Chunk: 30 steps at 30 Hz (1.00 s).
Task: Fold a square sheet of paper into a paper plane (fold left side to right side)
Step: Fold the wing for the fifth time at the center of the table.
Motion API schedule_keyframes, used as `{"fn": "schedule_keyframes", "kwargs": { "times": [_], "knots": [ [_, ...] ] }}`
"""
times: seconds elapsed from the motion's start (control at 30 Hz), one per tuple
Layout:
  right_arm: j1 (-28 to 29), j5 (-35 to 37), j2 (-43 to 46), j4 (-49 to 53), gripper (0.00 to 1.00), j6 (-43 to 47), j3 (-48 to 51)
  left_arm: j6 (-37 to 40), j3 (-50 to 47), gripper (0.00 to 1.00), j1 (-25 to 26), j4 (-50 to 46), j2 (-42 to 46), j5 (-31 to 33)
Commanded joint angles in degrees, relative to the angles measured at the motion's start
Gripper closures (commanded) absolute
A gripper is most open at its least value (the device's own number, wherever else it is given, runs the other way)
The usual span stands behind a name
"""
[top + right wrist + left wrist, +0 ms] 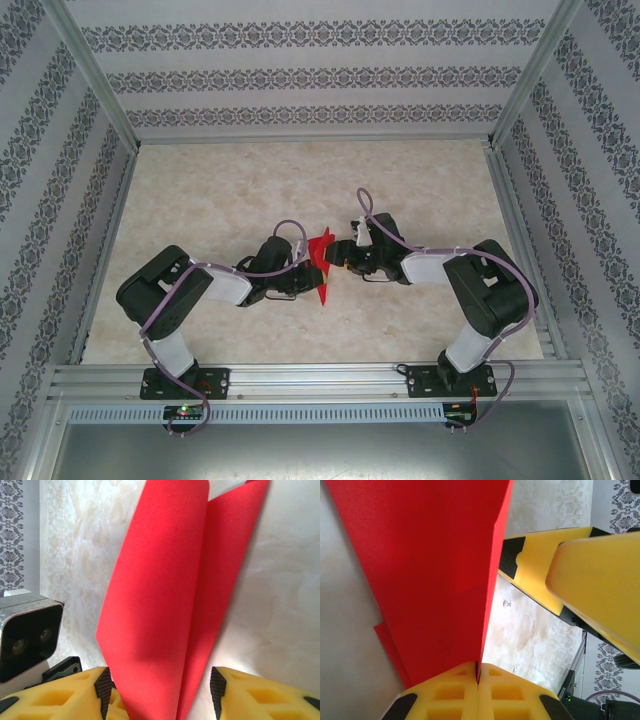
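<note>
Top external: red paper [320,262] sits mid-table [220,200], held up on edge between the two grippers. From above it reads as a thin red sliver, wider at the far end. Left gripper [303,280] comes at it from the left and right gripper [342,262] from the right, with both arms bent inward.

Left wrist: left gripper [477,682] is clamped tight on the paper [440,580], pads pressed together with the paper's edge pinched between them. The sheet rises away from the fingers as a folded panel with a sharp straight edge on its right side. A second layer peeks out low on the left. Right fingers [545,555] show just beside the paper's right edge, and the marble table [530,630] lies beyond.

Right wrist: right gripper [160,692] has its jaws about half apart, not clamped. The paper [160,595] runs down between them in two layers that flare into a V. The left pad [104,687] is touching or nearly touching the near layer. The right pad [217,687] stands clear of the paper, with table showing in the gap. A grey camera box [30,635] sits at the left edge.
</note>
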<state>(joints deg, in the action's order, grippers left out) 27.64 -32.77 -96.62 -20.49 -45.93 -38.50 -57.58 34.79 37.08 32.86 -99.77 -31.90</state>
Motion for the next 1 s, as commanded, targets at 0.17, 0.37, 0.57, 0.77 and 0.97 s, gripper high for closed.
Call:
{"fn": "schedule_keyframes", "kwargs": {
  "times": [0.17,0.37,0.57,0.77,0.97],
  "knots": [
    [1.26,0.74,-2.67,-1.9,0.47,-0.56,-2.14,-1.11,-0.37,0.98,-1.04,3.73,-1.04,-1.85],
    [1.67,1.06,-4.82,-2.02,0.5,-1.09,-3.4,-0.99,-0.36,0.98,-1.05,3.53,-1.66,-1.85],
    [2.02,1.37,-6.97,0.68,0.55,-0.96,-4.65,-0.75,-0.26,0.95,-1.01,2.87,-1.75,-1.65],
    [2.33,2.25,-7.7,3.93,0.56,0.02,-5.45,-0.65,-0.12,0.88,-1.03,2.35,-1.72,-1.54],
    [2.33,2.29,-8.17,5.12,0.56,0.36,-6.1,-0.06,0.08,0.81,-1.13,1.3,-0.81,-1.5]
  ]
}}
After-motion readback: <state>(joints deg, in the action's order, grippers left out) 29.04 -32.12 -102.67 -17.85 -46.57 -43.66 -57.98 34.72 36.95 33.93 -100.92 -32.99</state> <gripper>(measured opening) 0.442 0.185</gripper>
